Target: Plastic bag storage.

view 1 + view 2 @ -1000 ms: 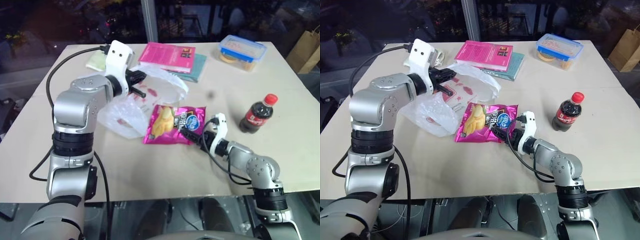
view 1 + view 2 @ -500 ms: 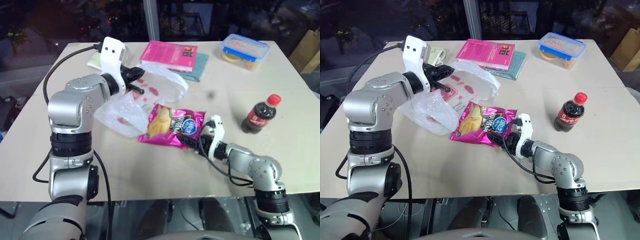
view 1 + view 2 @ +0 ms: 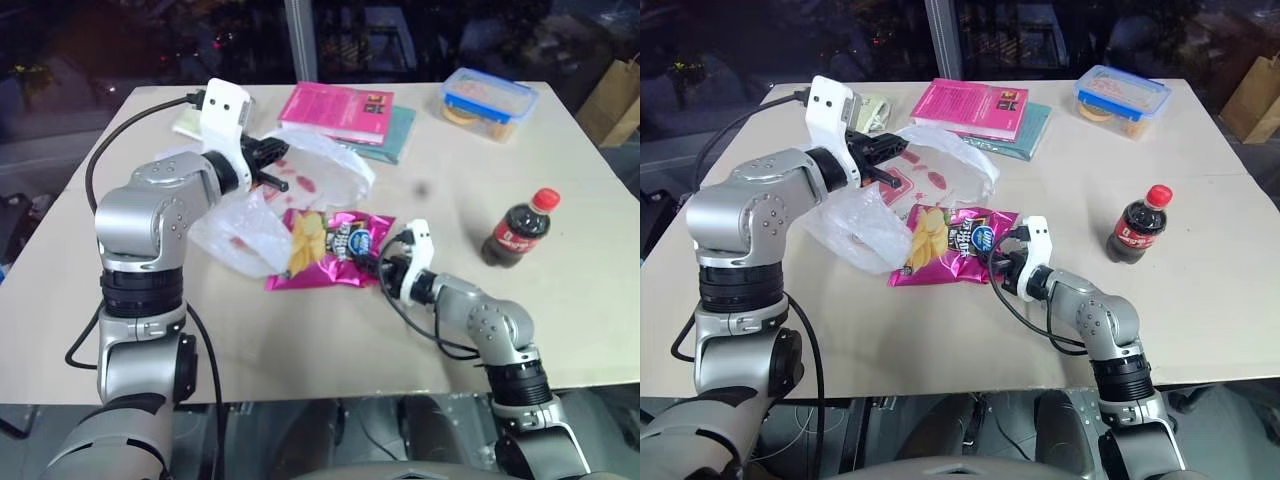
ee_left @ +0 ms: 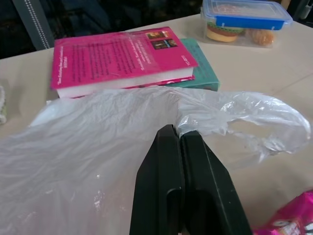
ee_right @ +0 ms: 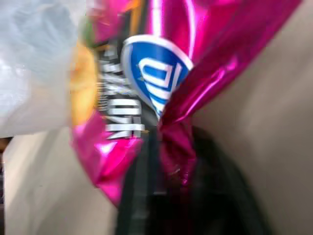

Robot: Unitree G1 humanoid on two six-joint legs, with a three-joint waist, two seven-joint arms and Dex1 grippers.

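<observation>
Left wrist view shows the left claw [image 4: 178, 134] pressed together on a fold of the plastic bag [image 4: 98, 137], pinching the thin film right beside one of its looped handles [image 4: 274, 122]. From the head camera, that claw [image 3: 283, 170] holds the bag's [image 3: 240, 225] upper edge lifted off the surface [image 3: 330, 330], on the left half of the scene; the rest of the crinkly translucent bag sags down and towards the near left, with small red print showing through it.

Just right of the bag lies a shiny magenta snack packet [image 3: 330, 250], its left end touching or slightly tucked under the bag's lower fold. The right claw [image 3: 385, 265] is at the packet's right edge, and the right wrist view shows its dark fingers [image 5: 146, 196] closed on a crumpled pinch of the magenta foil [image 5: 173, 142]. So the bag sits at the left claw itself and on the far side of the packet from the right claw.

Beyond the bag, at the far side, a pink book [image 3: 335, 110] rests on a teal book [image 3: 400, 135], the bag's upper edge close to them. A pale green pouch [image 3: 190, 122] lies far left. A lidded food box [image 3: 485, 100] stands far right, and a cola bottle [image 3: 517, 228] stands upright to the right, well apart from the bag.
</observation>
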